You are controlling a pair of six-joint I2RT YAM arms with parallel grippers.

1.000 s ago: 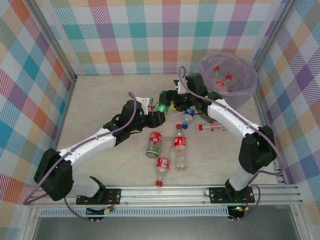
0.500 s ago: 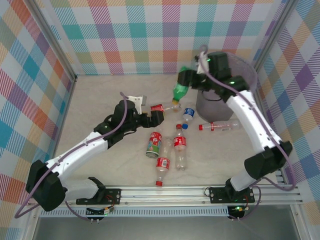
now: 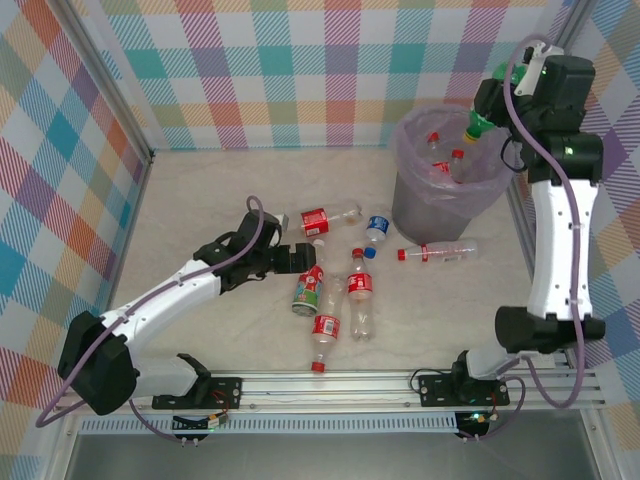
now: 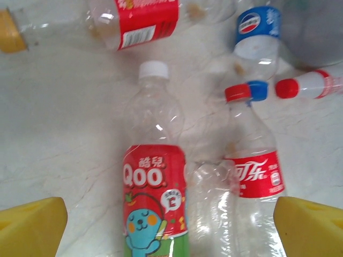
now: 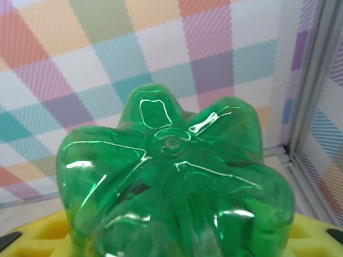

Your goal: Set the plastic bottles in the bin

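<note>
- Fingers [image 4: 32,225] of the left gripper [image 3: 302,257] stand wide apart and hold nothing. Their yellow pads sit at the two lower corners of the left wrist view.
- Between those pads a Qoo bottle [image 4: 155,198] with a white cap lies on the table [image 3: 200,200]. A Coca-Cola bottle [image 4: 257,176] with a red cap lies just to its right.
- From above, the left gripper hangs low near the middle of the table, at the far end of the Qoo bottle [image 3: 308,288].
- The right gripper [image 3: 497,100] is raised high at the far right, its fingers closed on a green bottle [image 3: 483,120].
- That green bottle hangs over the right side of the bin [image 3: 430,205], neck downward. In the right wrist view its ribbed base [image 5: 177,182] sits between the yellow pads [image 5: 40,233].
- The bin stands in the far right corner of the table, lined with a lilac bag. Two red-capped bottles [image 3: 445,160] lie inside it.
- A red-labelled bottle [image 3: 325,217] lies just beyond the left gripper.
- A blue-labelled bottle [image 3: 376,228] lies to the right of the red-labelled one, near the foot of the bin.
- A clear bottle with a red cap [image 3: 435,252] lies on its side near the bin's near side.
- One more red-labelled bottle [image 3: 324,335] lies nearest the arm bases.
</note>
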